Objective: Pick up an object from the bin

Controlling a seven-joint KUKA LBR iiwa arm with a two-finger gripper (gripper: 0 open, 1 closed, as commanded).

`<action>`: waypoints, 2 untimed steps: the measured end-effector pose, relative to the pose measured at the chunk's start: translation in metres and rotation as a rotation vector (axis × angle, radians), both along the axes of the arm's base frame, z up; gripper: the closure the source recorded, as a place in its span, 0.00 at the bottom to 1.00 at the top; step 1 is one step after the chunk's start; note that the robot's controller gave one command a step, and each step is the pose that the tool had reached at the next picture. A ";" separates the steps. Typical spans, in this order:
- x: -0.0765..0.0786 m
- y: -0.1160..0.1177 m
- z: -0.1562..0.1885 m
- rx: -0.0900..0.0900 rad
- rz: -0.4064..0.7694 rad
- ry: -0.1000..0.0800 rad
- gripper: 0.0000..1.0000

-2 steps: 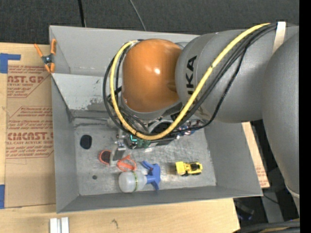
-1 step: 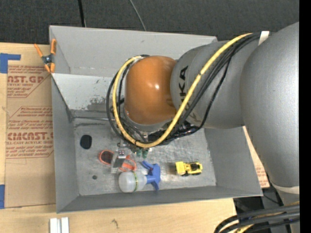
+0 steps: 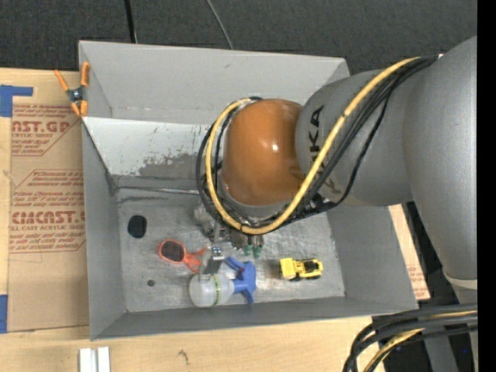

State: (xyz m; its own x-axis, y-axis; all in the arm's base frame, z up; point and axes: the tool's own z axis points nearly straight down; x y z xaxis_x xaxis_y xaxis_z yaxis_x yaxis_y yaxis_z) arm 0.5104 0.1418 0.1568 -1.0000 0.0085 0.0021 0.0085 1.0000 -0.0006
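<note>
Camera view: blue spray head lies beside claw.

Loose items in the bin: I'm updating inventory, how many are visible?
4: a black disc at the left, a red looped piece, a whitish bottle with a blue spray head by the claw, a yellow toy vehicle at the right. The arm may hide others.

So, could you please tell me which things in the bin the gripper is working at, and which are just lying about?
At the job: gripper; close beneath it, red-orange plastic loop, white rounded bottle with blue spray head.
Lying about: yellow toy truck, small black disc.
</note>
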 end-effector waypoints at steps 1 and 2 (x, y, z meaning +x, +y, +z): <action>-0.006 0.005 -0.028 0.001 -0.275 -0.003 0.00; -0.012 0.004 -0.075 0.001 -0.215 -0.002 0.00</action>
State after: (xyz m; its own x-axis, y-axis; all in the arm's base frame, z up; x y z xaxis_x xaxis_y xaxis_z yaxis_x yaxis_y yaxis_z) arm 0.4988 0.1462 0.0817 -0.9751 0.2217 -0.0002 0.2217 0.9751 0.0002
